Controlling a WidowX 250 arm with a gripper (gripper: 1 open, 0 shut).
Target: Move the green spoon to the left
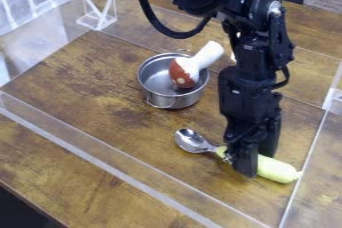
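The green spoon lies flat on the wooden table at the front right. Its silver bowl (pixel 191 140) points left and its yellow-green handle (pixel 275 169) points right. My gripper (pixel 245 158) points straight down onto the spoon, its dark fingers (pixel 246 163) straddling the middle of the handle. They hide that part of the spoon. The fingers reach down to the table, but whether they press on the handle does not show.
A round steel pot (pixel 171 82) stands behind and to the left of the spoon, holding a white-handled, red-tipped utensil (pixel 198 61). A clear plastic wall (pixel 120 177) rims the table's front and right side. A clear stand (pixel 96 12) sits at the back left.
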